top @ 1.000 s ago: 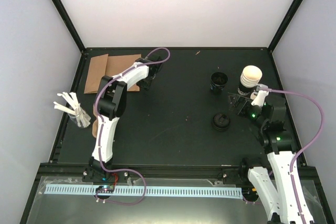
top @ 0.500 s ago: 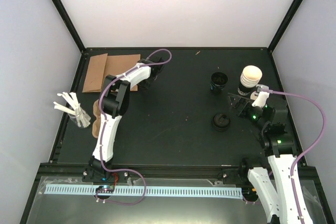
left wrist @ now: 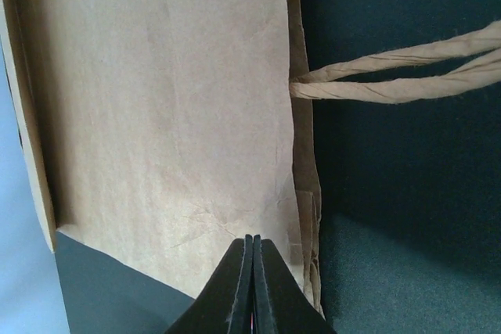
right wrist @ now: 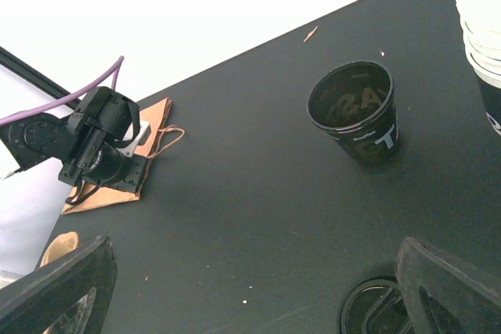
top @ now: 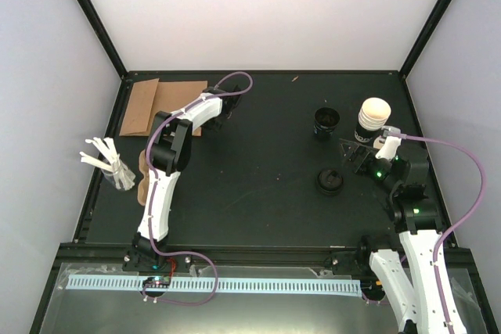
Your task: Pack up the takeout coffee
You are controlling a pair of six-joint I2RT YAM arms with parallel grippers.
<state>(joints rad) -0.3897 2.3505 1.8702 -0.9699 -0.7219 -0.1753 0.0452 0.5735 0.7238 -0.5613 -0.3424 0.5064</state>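
Showing no gap, the left gripper (left wrist: 252, 248) has its jaws meeting at the paper bag's (left wrist: 156, 115) edge; paper caught or not, can't tell. Right gripper (top: 354, 154) gapes wide, empty. The takeout coffee's black cup stands in plain view; cream insides show only in the cup stack (top: 374, 117) just beyond those jaws.

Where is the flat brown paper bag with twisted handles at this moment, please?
The brown paper bag lies flat in the far-left corner of the black table in the top view, its right edge under the shut left gripper.
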